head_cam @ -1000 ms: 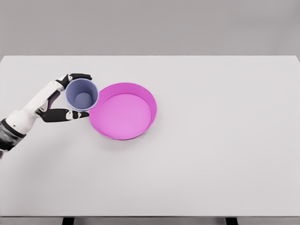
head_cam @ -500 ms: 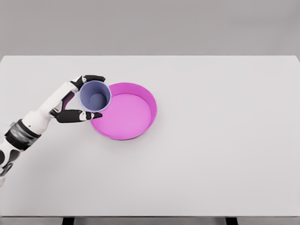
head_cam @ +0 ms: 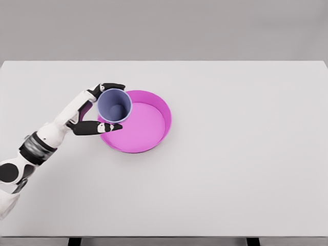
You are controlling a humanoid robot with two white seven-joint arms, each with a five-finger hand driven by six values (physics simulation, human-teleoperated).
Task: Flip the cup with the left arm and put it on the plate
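Note:
A blue-grey cup (head_cam: 114,105) is held upright with its mouth facing up at me, over the left rim of the magenta plate (head_cam: 148,138). My left hand (head_cam: 105,106) is shut on the cup: dark fingers (head_cam: 111,86) wrap its far side and the thumb (head_cam: 97,127) lies along its near side. The white left arm (head_cam: 48,134) reaches in from the lower left. The plate is a round, shallow dish with a raised wall, lying on the white table left of the middle. The right arm is out of view.
The white table (head_cam: 236,154) stretches to the right and front of the plate. Its far edge meets a grey wall, and its front edge runs along the bottom of the picture.
My left hand has carried the cup to the right, from beside the plate to over the plate's left rim. The arm has stretched further into view.

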